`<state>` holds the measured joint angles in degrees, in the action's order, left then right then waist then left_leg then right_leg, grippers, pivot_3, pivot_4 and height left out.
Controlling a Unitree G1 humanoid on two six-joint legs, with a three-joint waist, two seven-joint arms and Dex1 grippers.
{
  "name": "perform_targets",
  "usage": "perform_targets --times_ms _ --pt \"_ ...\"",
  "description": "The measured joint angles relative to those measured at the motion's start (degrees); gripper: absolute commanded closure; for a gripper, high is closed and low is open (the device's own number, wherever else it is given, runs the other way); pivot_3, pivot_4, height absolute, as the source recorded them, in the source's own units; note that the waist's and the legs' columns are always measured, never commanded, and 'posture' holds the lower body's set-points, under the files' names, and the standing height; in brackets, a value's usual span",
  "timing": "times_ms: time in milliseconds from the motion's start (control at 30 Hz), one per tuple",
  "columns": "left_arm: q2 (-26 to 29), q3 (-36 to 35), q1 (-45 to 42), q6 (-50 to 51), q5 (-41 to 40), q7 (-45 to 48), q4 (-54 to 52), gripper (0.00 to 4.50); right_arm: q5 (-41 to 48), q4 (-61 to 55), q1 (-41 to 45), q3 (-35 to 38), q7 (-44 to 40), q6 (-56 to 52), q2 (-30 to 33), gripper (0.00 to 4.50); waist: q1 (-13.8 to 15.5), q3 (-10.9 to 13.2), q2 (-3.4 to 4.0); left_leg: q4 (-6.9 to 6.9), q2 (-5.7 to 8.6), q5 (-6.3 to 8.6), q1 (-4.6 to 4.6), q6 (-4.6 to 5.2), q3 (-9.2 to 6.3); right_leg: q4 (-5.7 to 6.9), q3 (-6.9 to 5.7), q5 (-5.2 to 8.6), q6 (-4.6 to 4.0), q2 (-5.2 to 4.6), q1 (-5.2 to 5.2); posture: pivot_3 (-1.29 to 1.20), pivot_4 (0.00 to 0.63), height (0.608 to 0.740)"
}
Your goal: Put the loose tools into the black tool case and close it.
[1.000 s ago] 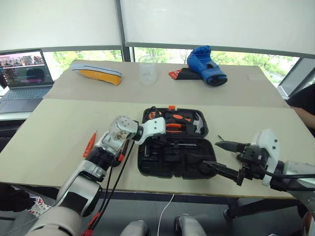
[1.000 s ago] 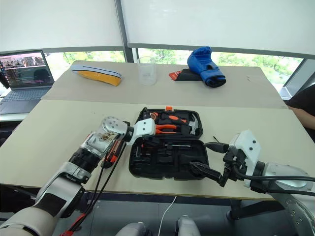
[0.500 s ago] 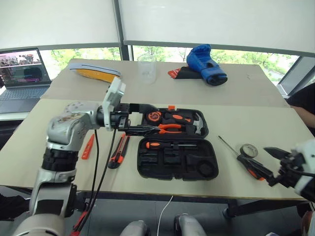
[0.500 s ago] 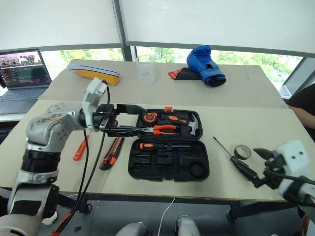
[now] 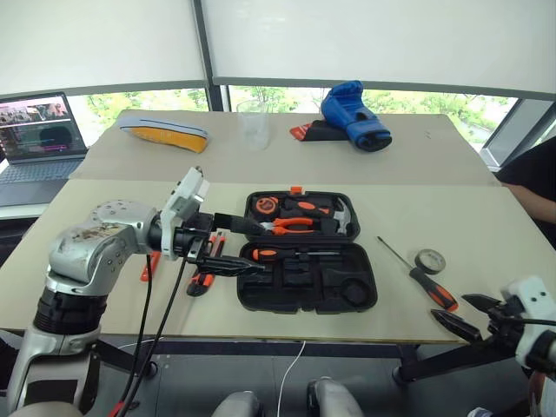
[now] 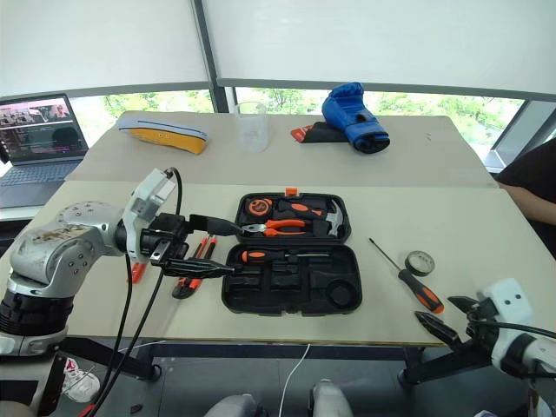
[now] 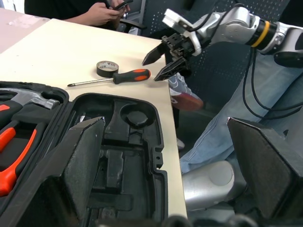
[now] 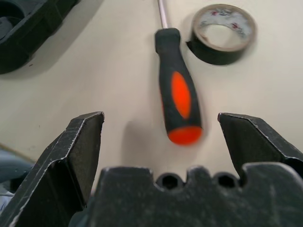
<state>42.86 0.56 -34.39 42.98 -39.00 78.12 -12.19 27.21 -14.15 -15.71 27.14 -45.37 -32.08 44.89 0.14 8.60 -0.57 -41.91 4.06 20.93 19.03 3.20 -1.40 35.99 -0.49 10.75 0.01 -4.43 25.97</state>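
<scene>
Surroundings: a blue boxing glove [image 5: 354, 115], a clear cup [image 5: 254, 125] and a yellow-and-blue object [image 5: 163, 132] sit at the far side of the tabletop [image 5: 434, 208]; a laptop [image 5: 36, 130] stands far left.
Writing: none readable.
Black tool case [image 5: 306, 252]: open at centre, one black-and-orange screwdriver [image 5: 287, 254] lying inside.
Loose tools: another screwdriver [image 5: 419, 275] and the tape roll [image 5: 430, 260] right of the case; utility knife [image 5: 207, 269] and small orange screwdriver [image 5: 148, 265] left of it.
Left pincer [image 5: 248, 246]: wide apart, empty, over the case's left edge.
Right pincer [image 8: 163, 137]: wide apart, empty, near the screwdriver's handle.

Left gripper [image 5: 233, 244] hides part of utility knife [image 5: 203, 279]
</scene>
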Motion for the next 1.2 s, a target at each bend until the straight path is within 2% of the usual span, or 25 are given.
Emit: perform_targets --times_ms 100,367,467,600,733,800,933,1033,1200 --pt "0.17 0.61 0.7 -0.68 0.48 -0.24 -0.82 0.0 -1.58 3.84 2.94 -2.63 -0.19 1.13 -0.03 0.71 0.17 0.0 0.01 0.02 0.0 0.0 0.08 0.0 0.0 -0.01 -0.02 0.0 -0.01 -0.01 0.09 0.0 0.15 0.731" --pt "1.14 0.66 2.35 -1.64 0.72 -1.05 -0.82 0.0 -3.55 7.84 3.83 -3.84 -0.77 5.44 -0.16 3.44 0.49 -0.01 0.02 0.02 0.0 0.0 0.16 0.01 -0.02 -0.1 -0.05 0.0 0.0 0.0 0.15 0.0 0.15 0.731" --pt "2.39 0.66 4.2 -2.0 0.82 -0.95 -0.87 0.0 -3.18 7.41 2.81 -2.6 -2.28 6.64 -0.2 3.48 0.48 0.01 0.06 0.05 0.0 0.0 0.16 0.01 -0.02 -0.1 -0.04 0.0 -0.01 0.0 0.17 0.0 0.15 0.731" --pt "4.13 0.64 6.49 -3.32 1.69 -0.36 -0.78 0.0 1.79 2.5 2.09 1.43 -6.79 6.12 1.71 3.48 0.32 0.07 0.19 0.04 -0.01 0.0 0.16 0.01 -0.02 -0.1 -0.03 0.0 0.0 0.0 0.16 0.0 0.15 0.731" --pt "5.32 0.33 7.71 -4.45 1.87 0.3 -0.63 0.0 6.25 -2.2 10.13 1.44 -10.27 2.89 7.94 3.48 -0.19 0.1 0.15 0.05 -0.04 0.0 0.12 0.01 -0.02 -0.08 -0.07 -0.02 -0.01 0.01 0.13 0.0 0.15 0.731" --pt "5.5 0.45 7.87 -4.84 1.92 0.54 -0.54 0.0 6.15 -3.44 14.58 -2.74 -12.17 3.03 9.69 3.48 -0.38 0.12 0.12 0.06 -0.06 -0.01 0.12 0.01 -0.02 -0.08 -0.09 -0.04 -0.04 0.03 0.13 0.0 0.15 0.731" --pt "5.91 0.65 7.75 -5.42 1.98 0.92 -0.5 0.0 -0.23 -3.52 27.22 -20.51 -16.82 6.76 9.01 3.48 -0.72 0.2 0.04 0.06 -0.07 -0.01 0.19 0.0 -0.02 -0.09 -0.13 -0.05 -0.07 0.03 0.21 0.0 0.15 0.731" --pt "6.05 0.61 7.63 -5.46 2.05 0.9 -0.43 0.0 -5.24 -0.32 33.32 -28.22 -18.47 9.78 7.76 3.48 -0.2 0.22 0.04 0.04 -0.01 -0.02 0.28 0.04 -0.03 -0.14 -0.22 -0.06 -0.06 -0.02 0.27 0.0 0.15 0.731" --pt "6.07 0.67 7.35 -5.56 2.43 0.67 -0.44 0.0 -14.74 8.37 42.85 -36.53 -21.6 19.73 6.08 3.48 -0.06 0.22 0.03 0.12 0.02 -0.01 0.3 0.04 -0.04 -0.27 -0.39 -0.06 -0.04 0.0 0.34 0.0 0.15 0.731"
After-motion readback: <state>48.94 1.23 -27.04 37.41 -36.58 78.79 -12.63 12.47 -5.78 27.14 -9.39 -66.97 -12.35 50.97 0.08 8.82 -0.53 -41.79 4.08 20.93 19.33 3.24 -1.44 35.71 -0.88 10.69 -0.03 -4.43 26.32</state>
